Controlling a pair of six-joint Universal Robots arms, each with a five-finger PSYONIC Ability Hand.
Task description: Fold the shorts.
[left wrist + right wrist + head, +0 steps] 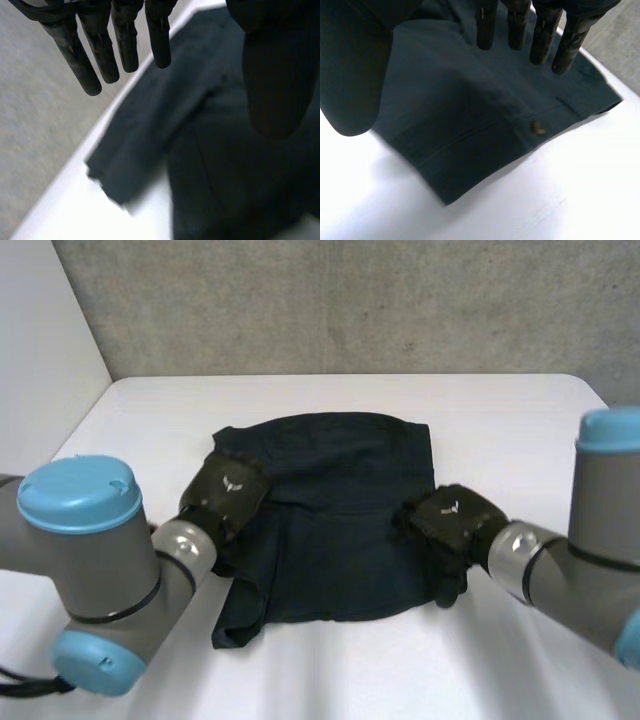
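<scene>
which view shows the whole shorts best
Head view: the shorts lie almost whole on the table, left hand at one side edge, right hand at the other. Left wrist view gives an edge and corner; right wrist view a hem and button.

The shorts point(335, 530) are dark navy cloth, spread flat in the middle of the white table point(500, 420). They form a rough rectangle. The far edge is straight, and the near edge slopes nearer toward the left, where one corner sticks out past the rest. A soft crease runs from left to right across the far half. On the right side, close to a stitched edge, a small brown button point(538, 129) sits beside a narrow pocket slit point(567, 106).
</scene>
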